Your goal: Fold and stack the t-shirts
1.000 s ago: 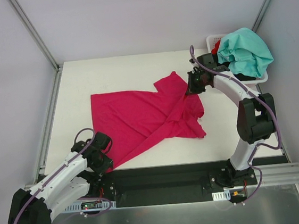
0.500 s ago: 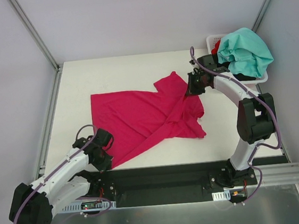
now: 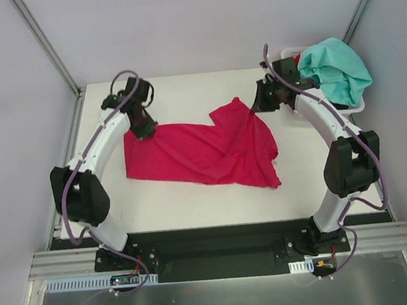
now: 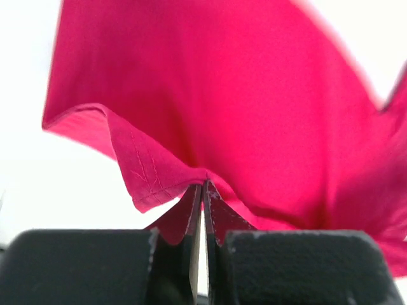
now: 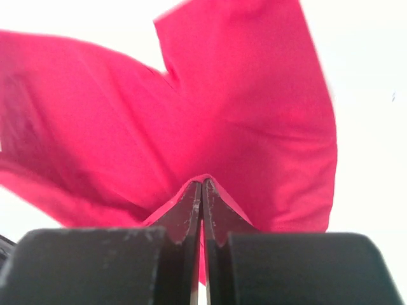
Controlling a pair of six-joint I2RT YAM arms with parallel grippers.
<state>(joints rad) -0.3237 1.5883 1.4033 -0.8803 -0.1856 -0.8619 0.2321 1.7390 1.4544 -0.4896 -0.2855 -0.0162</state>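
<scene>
Between left hand (image 3: 145,131), right hand (image 3: 258,109): magenta t-shirt (image 3: 196,153) (pinched).

The white table (image 3: 194,201) bears a magenta-pink t-shirt (image 3: 189,154), with a basket (image 3: 355,109) at its far-right corner.

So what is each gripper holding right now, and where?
Both hold the magenta-pink t-shirt: the left gripper pinches a stitched hem edge at its far-left corner, the right gripper an edge at its far-right side.
</scene>
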